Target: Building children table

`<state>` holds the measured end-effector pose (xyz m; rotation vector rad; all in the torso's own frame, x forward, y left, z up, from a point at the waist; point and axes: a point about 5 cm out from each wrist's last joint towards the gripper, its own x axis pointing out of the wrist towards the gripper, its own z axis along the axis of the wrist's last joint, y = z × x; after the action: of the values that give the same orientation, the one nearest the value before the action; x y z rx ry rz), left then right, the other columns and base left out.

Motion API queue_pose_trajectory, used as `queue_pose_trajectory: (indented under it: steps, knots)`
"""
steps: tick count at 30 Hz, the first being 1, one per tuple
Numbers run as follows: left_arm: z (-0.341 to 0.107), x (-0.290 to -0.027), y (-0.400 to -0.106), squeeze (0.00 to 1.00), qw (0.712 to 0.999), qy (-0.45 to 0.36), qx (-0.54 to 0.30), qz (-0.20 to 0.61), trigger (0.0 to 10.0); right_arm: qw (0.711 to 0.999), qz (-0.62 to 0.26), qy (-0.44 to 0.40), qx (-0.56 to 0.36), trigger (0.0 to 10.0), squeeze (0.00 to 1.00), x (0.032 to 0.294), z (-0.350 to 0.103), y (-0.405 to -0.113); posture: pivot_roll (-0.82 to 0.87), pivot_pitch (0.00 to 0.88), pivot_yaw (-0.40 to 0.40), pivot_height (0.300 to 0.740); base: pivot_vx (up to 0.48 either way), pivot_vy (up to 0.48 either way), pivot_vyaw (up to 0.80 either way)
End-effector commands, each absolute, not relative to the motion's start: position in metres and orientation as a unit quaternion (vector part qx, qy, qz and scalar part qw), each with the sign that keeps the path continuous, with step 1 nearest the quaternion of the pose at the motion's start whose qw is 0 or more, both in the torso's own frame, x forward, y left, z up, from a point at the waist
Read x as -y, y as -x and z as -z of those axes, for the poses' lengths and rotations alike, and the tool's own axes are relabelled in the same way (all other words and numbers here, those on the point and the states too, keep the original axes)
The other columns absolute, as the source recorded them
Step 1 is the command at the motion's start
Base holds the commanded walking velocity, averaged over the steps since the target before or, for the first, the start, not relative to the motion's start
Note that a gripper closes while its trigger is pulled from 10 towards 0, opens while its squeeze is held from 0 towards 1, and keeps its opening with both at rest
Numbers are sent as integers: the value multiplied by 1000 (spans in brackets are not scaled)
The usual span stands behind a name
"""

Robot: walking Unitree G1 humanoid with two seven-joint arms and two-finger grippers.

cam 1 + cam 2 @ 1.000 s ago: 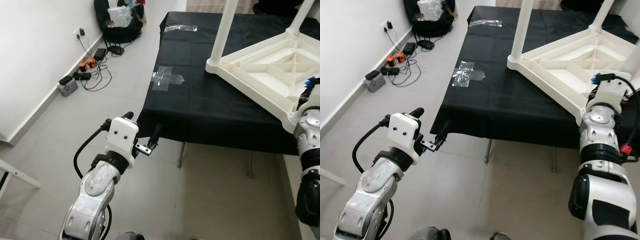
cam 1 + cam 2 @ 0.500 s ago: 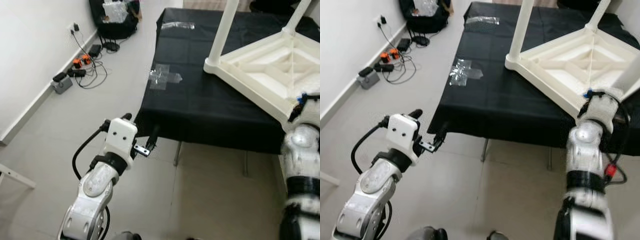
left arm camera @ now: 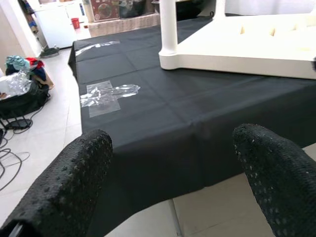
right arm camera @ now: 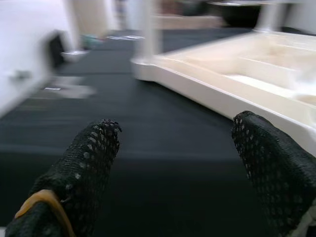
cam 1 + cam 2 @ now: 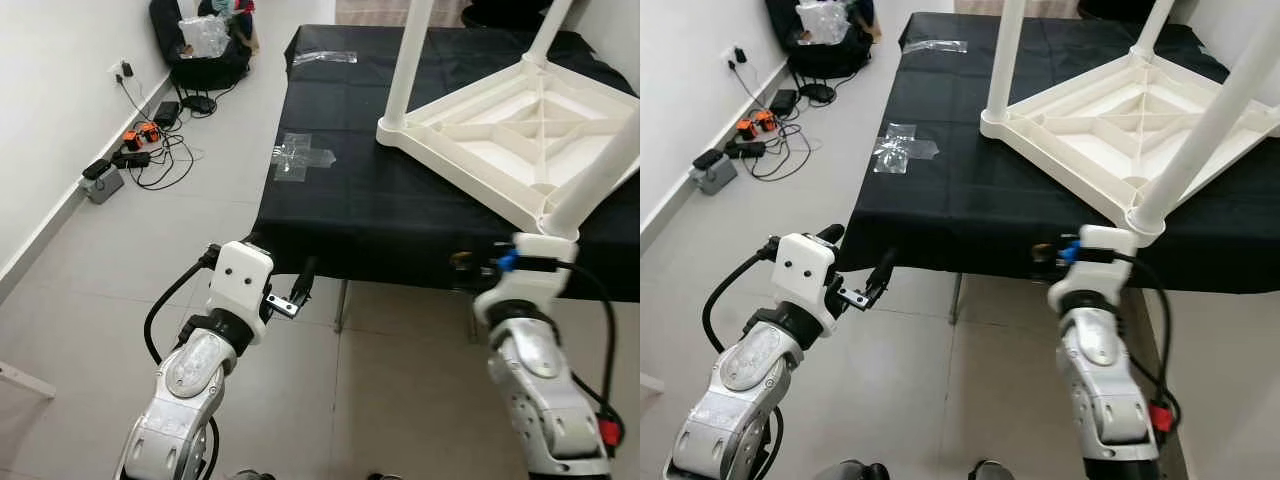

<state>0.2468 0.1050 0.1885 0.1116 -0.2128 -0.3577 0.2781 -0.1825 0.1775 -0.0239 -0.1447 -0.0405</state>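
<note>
- I see the white plastic children's table [image 5: 510, 140] lying upside down on the large table covered with a black cloth [image 5: 390, 210], its ribbed underside facing up.
- At least three round white legs stand plugged into its corners: one at the near left corner [image 5: 405, 65], one at the far corner [image 5: 545, 30], and one at the near corner [image 5: 1200, 130] that rises toward my camera. The fourth corner is out of frame, so I cannot tell whether its leg is fitted.
- My left gripper [image 3: 173, 182] hangs above and in front of the cloth's near edge, fingers spread wide, grasping nothing.
- My right gripper [image 4: 182, 177] sits just above the near edge, close to the near corner leg, fingers likewise released and empty.
- I judge the assembly mostly done; what remains is likely checking the last corner, pressing the legs home, and turning the table upright.
- A crumpled patch of clear tape [image 5: 300, 160] lies on the cloth, and cables and chargers [image 5: 140, 150] are on the floor by the wall.
</note>
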Motion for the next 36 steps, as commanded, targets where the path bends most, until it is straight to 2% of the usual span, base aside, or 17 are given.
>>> queue_pose_trajectory:
  steps: [1, 9, 18, 36]
  knots:
    - [-183, -109, -247, 0, 980, -54, 93, 167, 10000, 996, -5, 23, 82, 10000, 0, 171, -178, -280, 19, 122, -16, 740, 0, 0, 0]
    - [-189, -112, -247, 0, 983, -57, 100, 143, 10000, 997, 17, 16, 79, 10000, 0, 165, -181, -291, 29, 114, -24, 740, 0, 0, 226]
    - [-195, -117, -252, 0, 985, -59, 113, 120, 10000, 996, 3, 10, 90, 10000, 0, 162, -191, -296, 30, 113, -23, 740, 0, 0, 148]
    - [-200, -122, -256, 0, 984, -75, 122, 107, 10000, 995, 9, 12, 99, 10000, 0, 165, -201, -305, 29, 113, -30, 740, 427, 0, 0]
